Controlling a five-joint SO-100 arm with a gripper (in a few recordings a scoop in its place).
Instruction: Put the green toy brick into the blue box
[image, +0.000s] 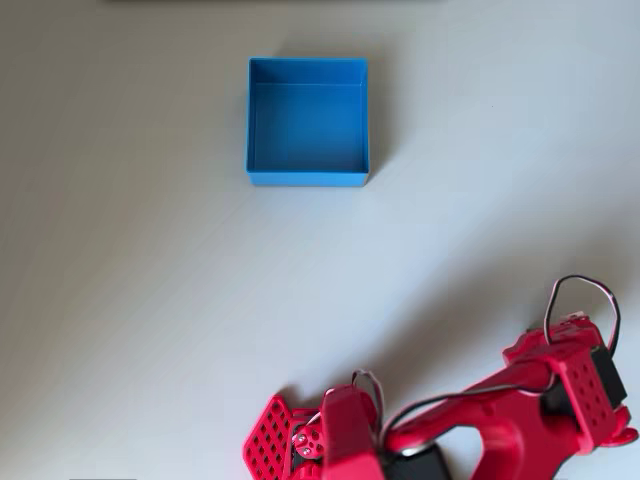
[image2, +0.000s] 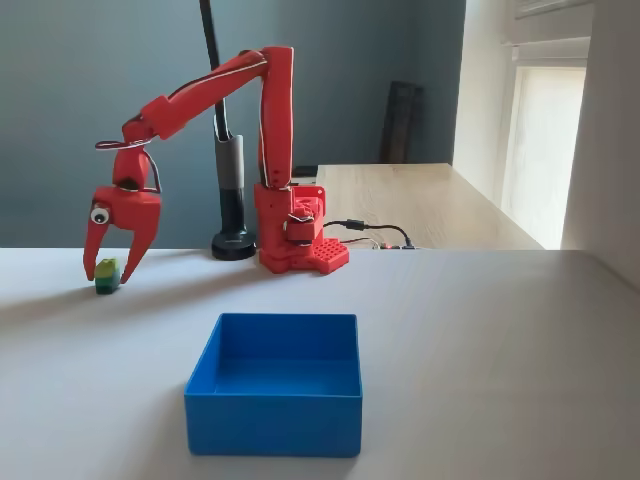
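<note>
The green toy brick (image2: 107, 275) stands on the white table at the far left in the fixed view. My red gripper (image2: 108, 272) hangs straight over it, open, with one finger on each side of the brick and the tips near the table. The blue box (image2: 272, 420) sits empty near the front of that view, to the right of the brick and well apart from it. From overhead the blue box (image: 307, 120) lies at the top centre, and the gripper (image: 300, 448) sits at the lower right, covering the brick.
The arm's red base (image2: 300, 250) stands at the back of the table with cables (image2: 380, 235) beside it. A black pole on a round foot (image2: 232, 200) rises just left of the base. A wooden desk (image2: 420, 200) lies behind.
</note>
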